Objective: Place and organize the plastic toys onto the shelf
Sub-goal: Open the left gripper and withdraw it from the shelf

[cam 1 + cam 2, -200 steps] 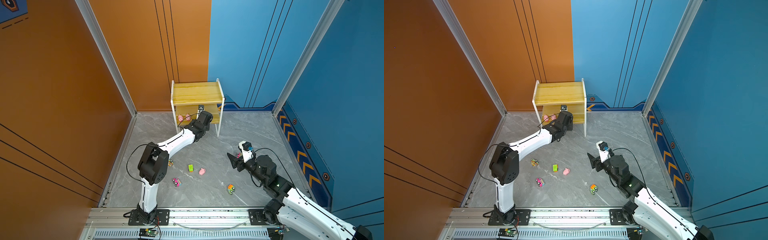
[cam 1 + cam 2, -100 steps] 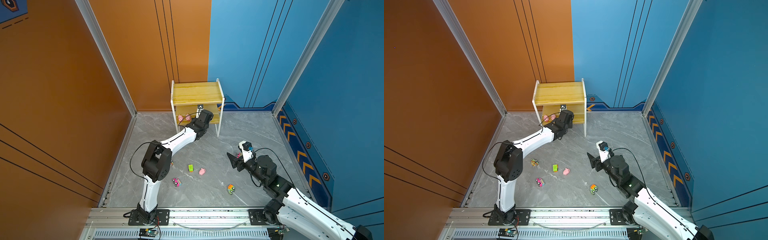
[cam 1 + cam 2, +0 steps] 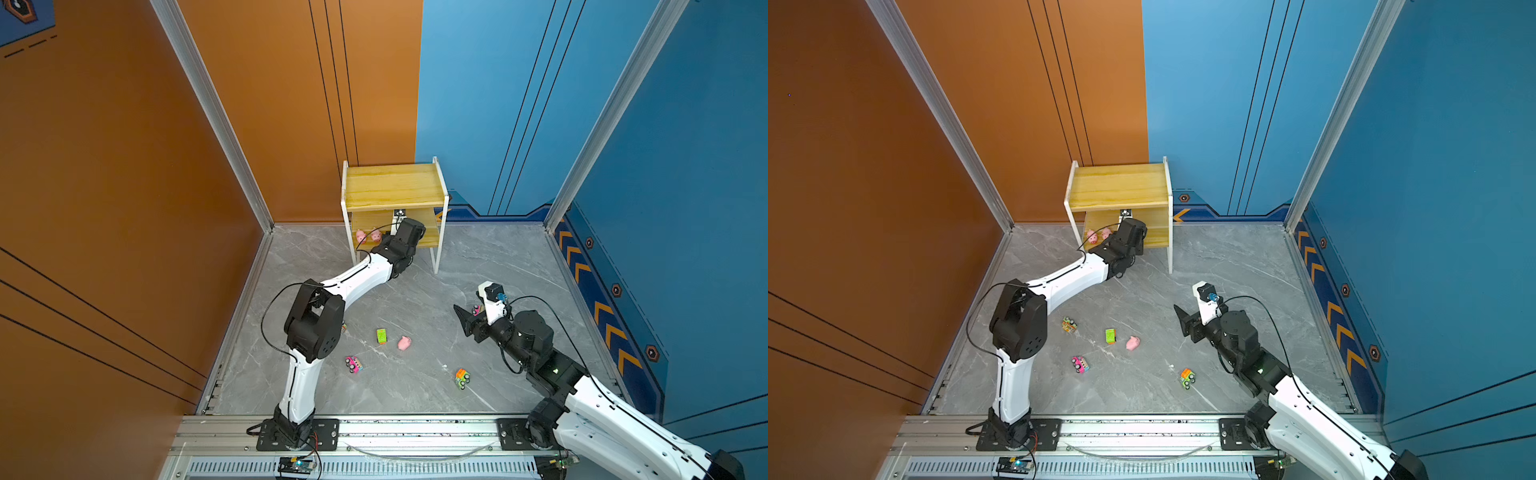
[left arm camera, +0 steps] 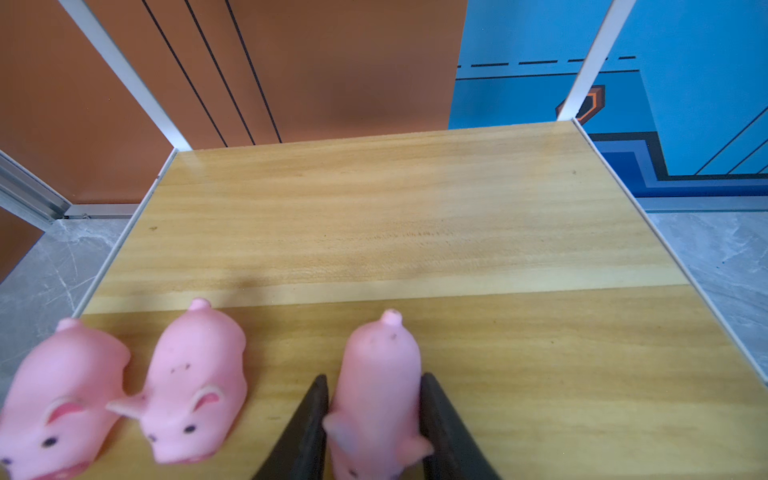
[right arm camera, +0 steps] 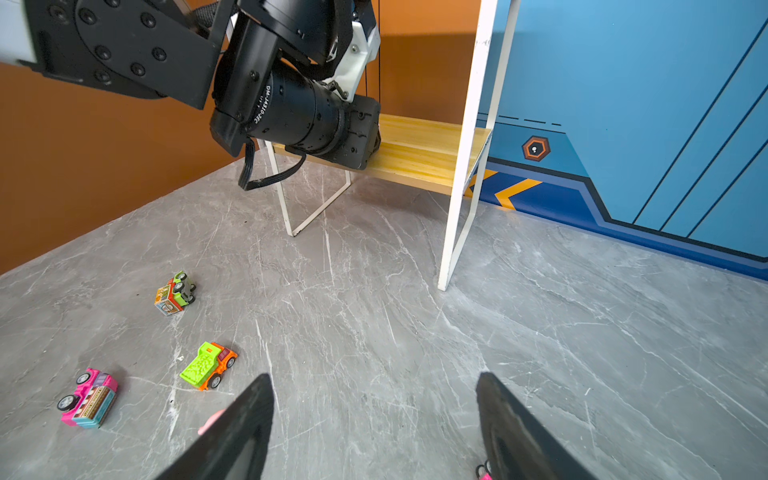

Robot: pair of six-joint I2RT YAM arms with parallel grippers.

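The shelf stands at the back against the wall. My left gripper reaches in over its lower board, its fingers pressed against both flanks of a pink pig that stands on the board. Two more pigs stand beside it; both top views show them too, such as a pig. My right gripper hovers open and holds nothing over the floor. Loose there lie a green truck, a pink pig, a pink vehicle and an orange-green vehicle.
Another small vehicle sits by the left arm's elbow, and a pink one lies right beside my right gripper. White shelf legs stand ahead of the right gripper. Orange and blue walls close in the grey marble floor.
The left arm pushed a little farther toward the shelf's lower board and its elbow shifted slightly. The right arm and the floor toys have not moved.
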